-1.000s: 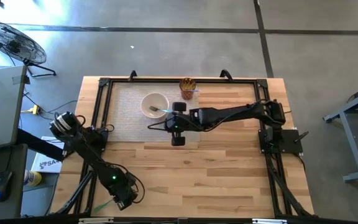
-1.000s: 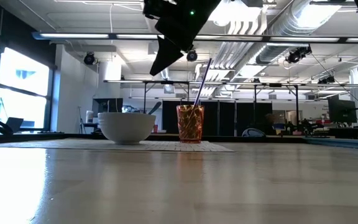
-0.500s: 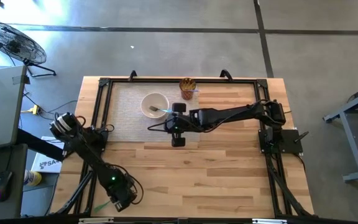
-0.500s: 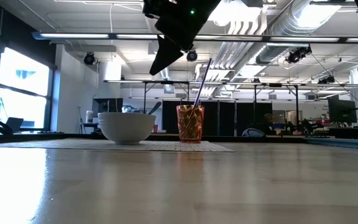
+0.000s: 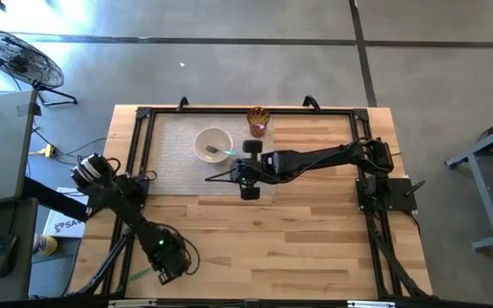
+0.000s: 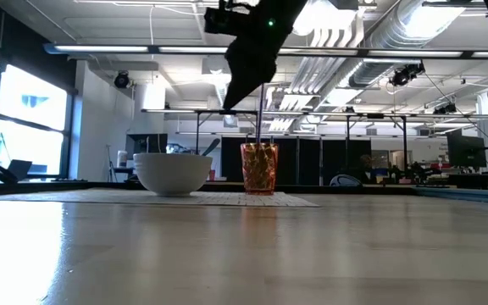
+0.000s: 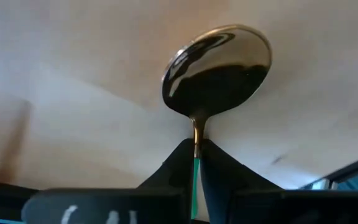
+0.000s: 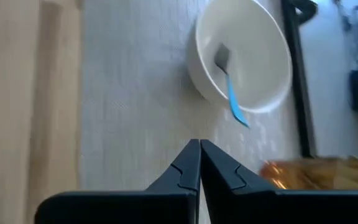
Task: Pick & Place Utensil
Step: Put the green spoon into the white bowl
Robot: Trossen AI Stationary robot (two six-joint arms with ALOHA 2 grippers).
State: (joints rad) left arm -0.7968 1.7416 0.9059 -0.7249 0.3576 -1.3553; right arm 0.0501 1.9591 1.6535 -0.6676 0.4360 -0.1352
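While the left gripper (image 7: 194, 163) clamps a green-handled spoon (image 7: 219, 68) by its thin, slick, rigid neck near the table's (image 5: 315, 239) front-left corner, the right gripper (image 8: 199, 163), fingers closed seemingly on nothing, hangs mid-table beside the white bowl (image 5: 213, 144) holding a blue-handled utensil (image 8: 232, 99).

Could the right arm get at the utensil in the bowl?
Probably yes. The right gripper hangs just beside the bowl, nothing between them; the blue-handled utensil leans over the rim.
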